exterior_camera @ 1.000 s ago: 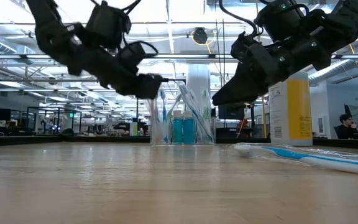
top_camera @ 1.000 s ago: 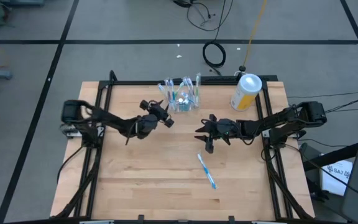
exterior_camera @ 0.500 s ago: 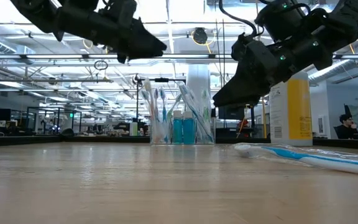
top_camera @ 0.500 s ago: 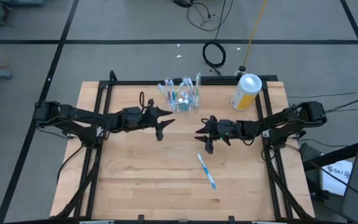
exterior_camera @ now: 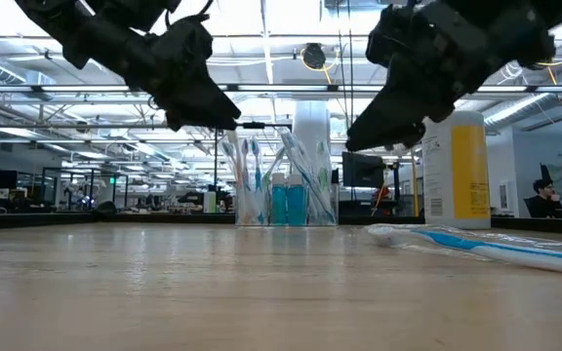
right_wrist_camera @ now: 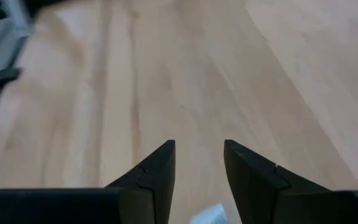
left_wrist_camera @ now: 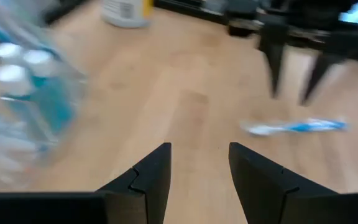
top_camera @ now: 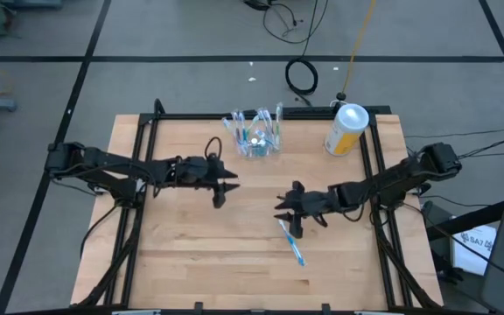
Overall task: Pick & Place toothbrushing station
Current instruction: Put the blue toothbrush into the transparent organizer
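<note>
The clear plastic toothbrush holder [top_camera: 256, 138] stands on its base at the table's far middle, with several toothbrushes and two blue bottles in it; it also shows in the low view [exterior_camera: 283, 185] and the left wrist view [left_wrist_camera: 23, 93]. A blue-and-white toothbrush [top_camera: 290, 241] lies flat on the table at the near right. My left gripper [top_camera: 221, 185] is open and empty, near of the holder. My right gripper [top_camera: 287, 219] is open and empty, above the toothbrush's far end.
A yellow canister with a white lid [top_camera: 346, 129] stands at the far right corner. A black frame runs along the table's left, far and right edges [top_camera: 234, 115]. Bare wood shows at the table's near left [top_camera: 191, 262].
My left gripper has gone up, swung from pointing at the holder to pointing toward the table's right edge, and come a little toward the near edge. My right gripper has gone toward the near edge, over the toothbrush's far end. The holder and toothbrush have stayed put.
</note>
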